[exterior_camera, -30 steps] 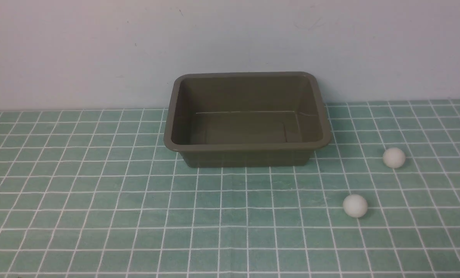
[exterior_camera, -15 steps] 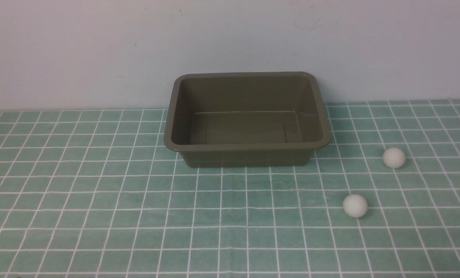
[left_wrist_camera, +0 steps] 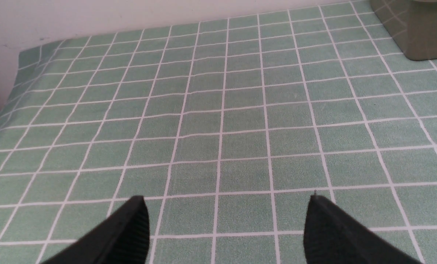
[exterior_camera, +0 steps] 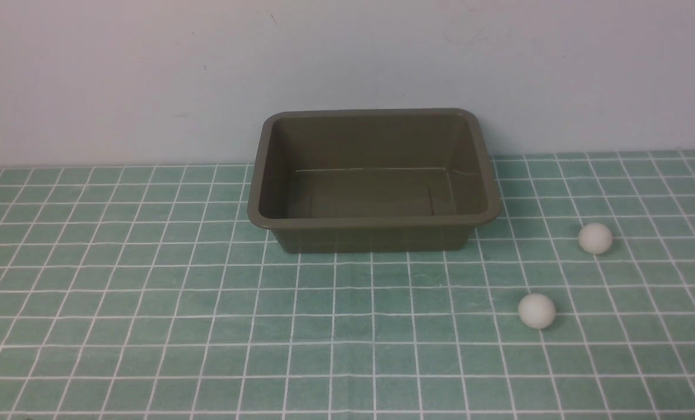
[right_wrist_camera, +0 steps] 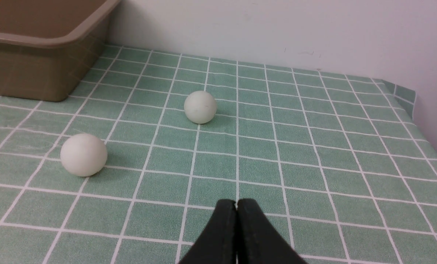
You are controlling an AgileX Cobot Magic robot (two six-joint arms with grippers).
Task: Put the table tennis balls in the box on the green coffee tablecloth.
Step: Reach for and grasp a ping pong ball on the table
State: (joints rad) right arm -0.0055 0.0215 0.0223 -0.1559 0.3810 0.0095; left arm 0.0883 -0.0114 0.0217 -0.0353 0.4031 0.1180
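Balls: both on cloth, right of box, none inside | box: empty | left gripper: spread wide, holds nothing | right gripper: pressed together, holds nothing | done: nothing | to do: both balls

Staged test setup: tablecloth, bare wall

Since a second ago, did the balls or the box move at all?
No, nothing visibly changed. The nearer ball and the farther ball lie in the same spots on the cloth, and the box is empty as before.
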